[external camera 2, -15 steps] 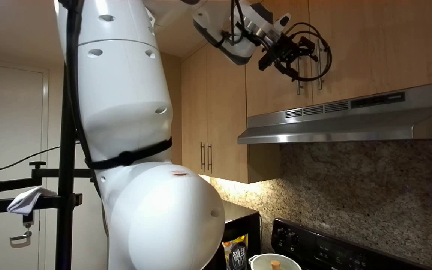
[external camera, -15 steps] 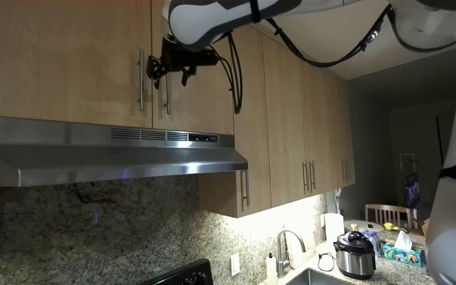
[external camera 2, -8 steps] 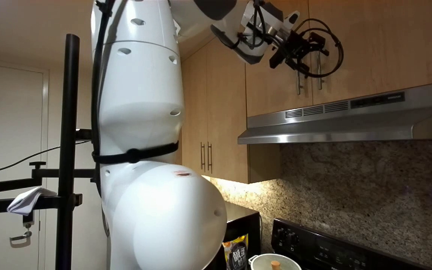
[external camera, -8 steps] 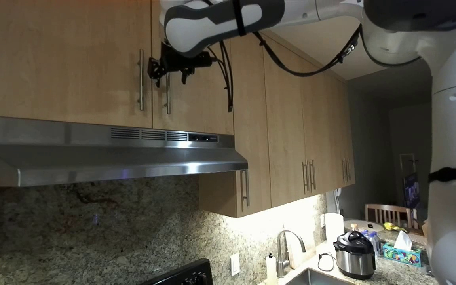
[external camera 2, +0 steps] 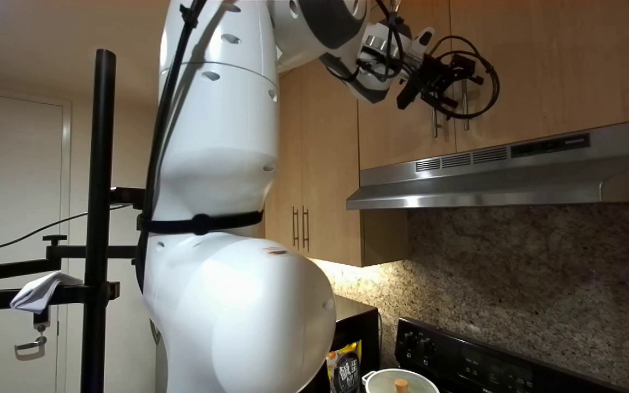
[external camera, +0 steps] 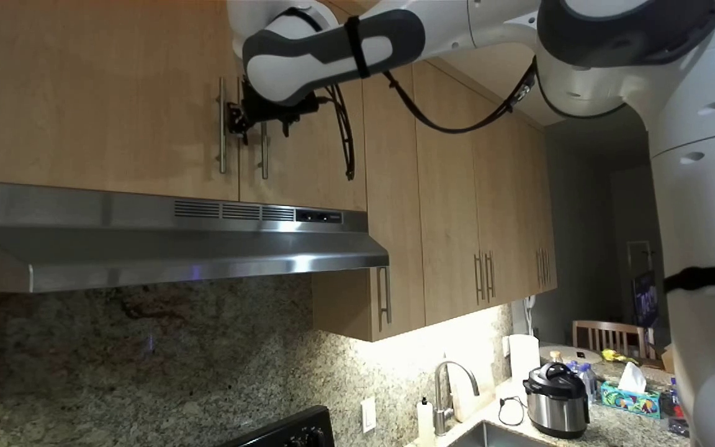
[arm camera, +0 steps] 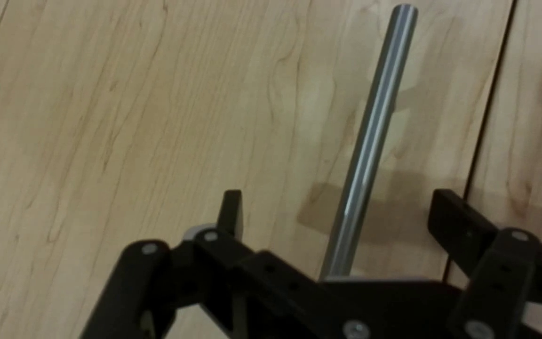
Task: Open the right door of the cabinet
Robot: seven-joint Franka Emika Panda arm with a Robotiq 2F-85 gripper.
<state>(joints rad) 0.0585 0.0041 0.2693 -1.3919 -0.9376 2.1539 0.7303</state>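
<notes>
Two fingers (arm camera: 231, 212) of my claw (arm camera: 338, 200) stand wide apart in the wrist view, and the steel bar handle (arm camera: 370, 141) runs between them with a gap on either side; the right door (arm camera: 205, 117) lies behind it. In an exterior view, that door of the cabinet (external camera: 165, 99) is closed in front of my claw, with the range hood (external camera: 165, 248) below. In an exterior view, a lidded pot (external camera 2: 385, 382) sits far below my claw.

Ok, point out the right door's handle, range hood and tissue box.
Right door's handle (arm camera: 370, 142), wrist view: on the bar.
Range hood (external camera: 177, 246), an exterior view: sloping front.
Tissue box (external camera: 630, 400), an exterior view: patterned side.
</notes>
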